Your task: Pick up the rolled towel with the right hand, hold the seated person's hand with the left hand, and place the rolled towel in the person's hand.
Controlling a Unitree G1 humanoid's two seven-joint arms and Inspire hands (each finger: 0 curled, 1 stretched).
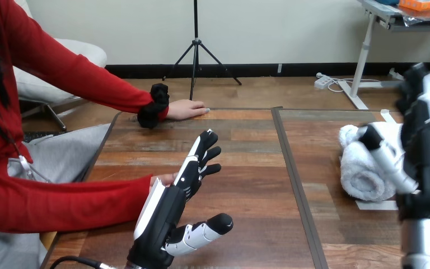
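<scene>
Step in hand: towel pickup, not yet done. Your right hand (425,151) stands upright, fingers straight, thumb out toward roll, nothing gripped; whether thumb touches roll is hard to tell. Next move: wrap fingers round roll's middle, then lift clear. Your left hand (171,210) is spread wide and empty, close beside person's hand (160,180) at view's lower left, not clasping it. Towel: white, thick, soft-looking roll lying on table (246,185), right side; likely squashes under grip.
</scene>
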